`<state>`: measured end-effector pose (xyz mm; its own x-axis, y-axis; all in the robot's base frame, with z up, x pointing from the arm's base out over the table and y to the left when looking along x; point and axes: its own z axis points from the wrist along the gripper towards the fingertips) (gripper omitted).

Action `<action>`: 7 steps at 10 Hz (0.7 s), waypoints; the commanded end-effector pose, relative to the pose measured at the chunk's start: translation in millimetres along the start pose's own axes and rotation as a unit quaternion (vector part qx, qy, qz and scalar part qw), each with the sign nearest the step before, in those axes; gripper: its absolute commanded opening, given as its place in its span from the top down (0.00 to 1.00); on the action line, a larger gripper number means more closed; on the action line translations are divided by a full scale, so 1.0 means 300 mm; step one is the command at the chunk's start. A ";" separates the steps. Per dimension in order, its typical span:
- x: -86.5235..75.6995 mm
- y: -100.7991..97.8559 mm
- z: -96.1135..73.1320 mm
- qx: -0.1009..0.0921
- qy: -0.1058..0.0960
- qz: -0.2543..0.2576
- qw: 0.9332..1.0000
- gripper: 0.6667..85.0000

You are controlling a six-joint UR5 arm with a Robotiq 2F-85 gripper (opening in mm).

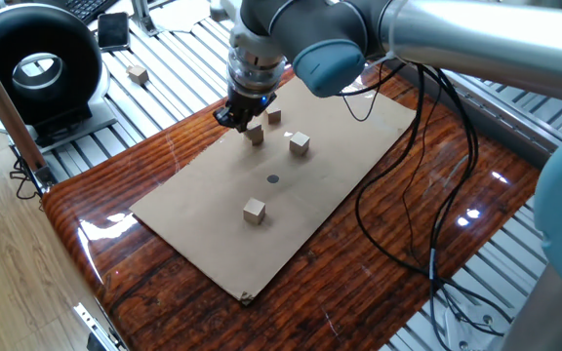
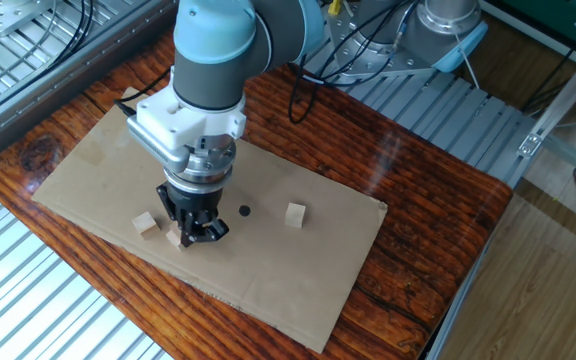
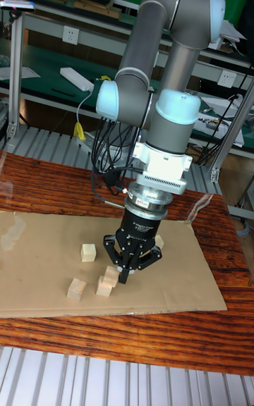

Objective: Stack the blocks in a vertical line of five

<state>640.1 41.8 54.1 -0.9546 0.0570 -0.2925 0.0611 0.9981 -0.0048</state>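
Five blocks lie on the cardboard sheet: two right beside my gripper, one behind it, one to the right and one nearer the front. A sixth block sits off the sheet on the metal rails. My gripper hovers low over the sheet, partly hiding a block, with another block to its left. In the tall view the gripper's fingertips look drawn together with nothing between them, and two blocks sit just beside them.
A black dot marks the middle of the cardboard. A black ring-shaped device stands at the back left on the rails. Cables hang from the arm over the glossy wooden table on the right.
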 end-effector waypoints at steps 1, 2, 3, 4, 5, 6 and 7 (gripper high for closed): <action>0.006 0.031 -0.004 -0.019 0.004 0.011 1.000 1.00; 0.008 0.024 -0.002 -0.015 0.005 0.008 1.000 1.00; 0.014 0.023 0.002 -0.014 0.007 0.010 1.000 1.00; 0.022 0.019 0.005 -0.011 0.011 0.008 1.000 1.00; 0.027 0.005 0.013 -0.003 0.014 0.004 1.000 1.00; 0.036 -0.006 0.020 0.003 0.019 0.001 1.000 1.00; 0.052 -0.018 0.022 0.010 0.028 -0.005 1.000 1.00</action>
<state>632.2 42.2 47.0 -0.9636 0.0523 -0.2620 0.0572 0.9983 -0.0112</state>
